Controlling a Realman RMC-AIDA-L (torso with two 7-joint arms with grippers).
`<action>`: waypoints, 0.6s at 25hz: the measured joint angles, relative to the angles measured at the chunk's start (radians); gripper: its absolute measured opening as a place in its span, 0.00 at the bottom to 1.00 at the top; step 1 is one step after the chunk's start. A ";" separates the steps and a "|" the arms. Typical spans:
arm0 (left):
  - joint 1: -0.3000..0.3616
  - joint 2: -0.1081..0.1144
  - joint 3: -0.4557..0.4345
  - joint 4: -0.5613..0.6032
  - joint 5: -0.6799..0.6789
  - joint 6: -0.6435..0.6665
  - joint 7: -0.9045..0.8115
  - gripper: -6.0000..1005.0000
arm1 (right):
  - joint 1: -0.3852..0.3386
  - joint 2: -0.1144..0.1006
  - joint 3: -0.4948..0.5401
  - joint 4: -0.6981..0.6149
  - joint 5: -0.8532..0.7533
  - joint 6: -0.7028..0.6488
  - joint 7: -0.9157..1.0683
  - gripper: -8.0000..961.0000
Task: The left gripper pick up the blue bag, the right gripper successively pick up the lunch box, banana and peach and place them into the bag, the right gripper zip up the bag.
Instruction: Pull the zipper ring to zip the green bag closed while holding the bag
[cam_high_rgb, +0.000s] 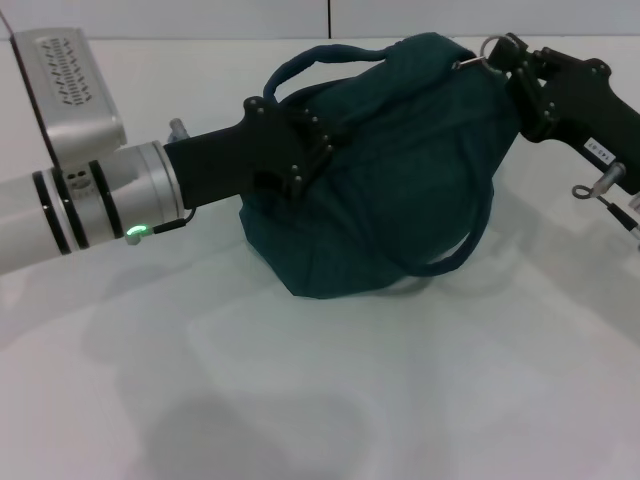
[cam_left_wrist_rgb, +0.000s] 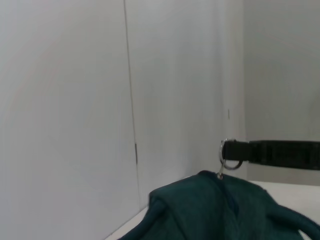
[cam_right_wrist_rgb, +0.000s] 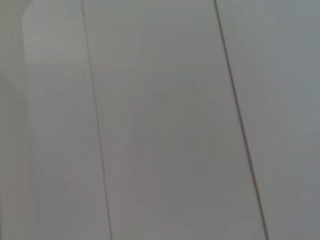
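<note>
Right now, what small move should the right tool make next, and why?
Probably a short further pull along the zipper line. The right tool is at the metal ring pull, at the top of the soft teal-blue fabric bag, which the left tool steadies. No lunch box or fruit lies outside.

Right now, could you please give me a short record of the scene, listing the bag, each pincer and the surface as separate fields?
bag: blue bag bulging, resting on the white table, one loop handle up, one hanging at its front
zipper: metal ring pull at the bag's top right end
left pincer: left pincer clamped on the bag's left side near the upper handle
right pincer: right pincer at the ring pull, pinching it
food items: none in view outside the bag
</note>
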 joint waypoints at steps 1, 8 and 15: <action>0.006 0.001 -0.002 0.003 -0.001 0.000 0.001 0.05 | -0.003 -0.001 0.004 0.000 0.001 0.000 0.000 0.01; 0.014 0.002 -0.012 -0.003 -0.026 -0.049 0.002 0.05 | -0.015 -0.001 0.035 0.009 0.001 -0.001 0.000 0.01; 0.031 0.002 -0.012 -0.005 -0.127 -0.094 0.000 0.05 | -0.013 -0.002 0.036 0.033 0.003 0.015 -0.007 0.01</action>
